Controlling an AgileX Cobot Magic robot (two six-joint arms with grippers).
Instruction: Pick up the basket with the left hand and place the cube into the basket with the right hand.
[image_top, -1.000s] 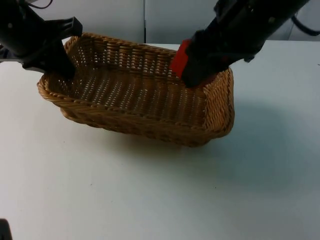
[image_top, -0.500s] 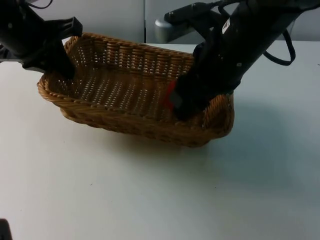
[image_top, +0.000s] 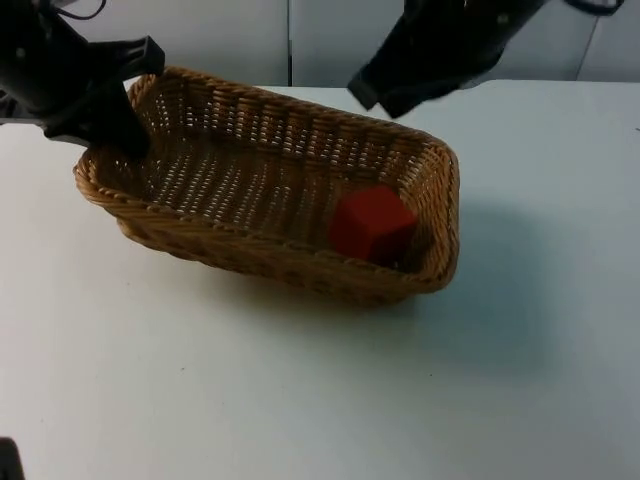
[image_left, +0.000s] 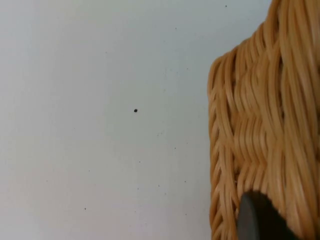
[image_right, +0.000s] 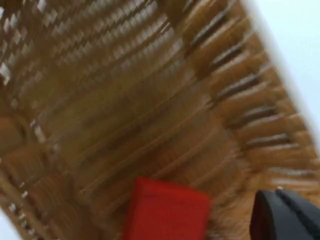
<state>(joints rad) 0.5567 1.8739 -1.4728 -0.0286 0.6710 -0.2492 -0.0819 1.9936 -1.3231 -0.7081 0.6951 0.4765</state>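
Now the left claw (image_top: 118, 128) clamps the basket (image_top: 250, 255) rim; the cube (image_top: 371, 225) inside; right claw (image_top: 372, 92) probably empty.

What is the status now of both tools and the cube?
Left tool grips basket rim at its end. Right tool above basket's far rim, carrying nothing. Cube lies inside basket. Nothing blocks.
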